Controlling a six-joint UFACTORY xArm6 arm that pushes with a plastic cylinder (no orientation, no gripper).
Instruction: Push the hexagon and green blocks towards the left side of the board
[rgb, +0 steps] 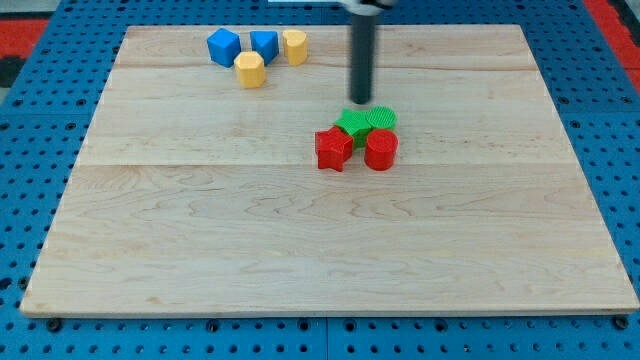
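Note:
My tip (360, 101) stands just above the green blocks in the view, close to them. A green star-shaped block (352, 124) and a green round block (382, 118) sit side by side near the board's middle. Below them lie a red star-shaped block (334, 149) and a red round block (381, 150), touching the greens. At the view's top left a yellow hexagon block (250, 70) lies below a blue block (223, 46) and a second blue block (264, 44). Another yellow block (294, 46) sits to their right.
The wooden board (300, 240) lies on a blue perforated table (30, 200). The dark rod (361, 55) rises from my tip out of the view's top.

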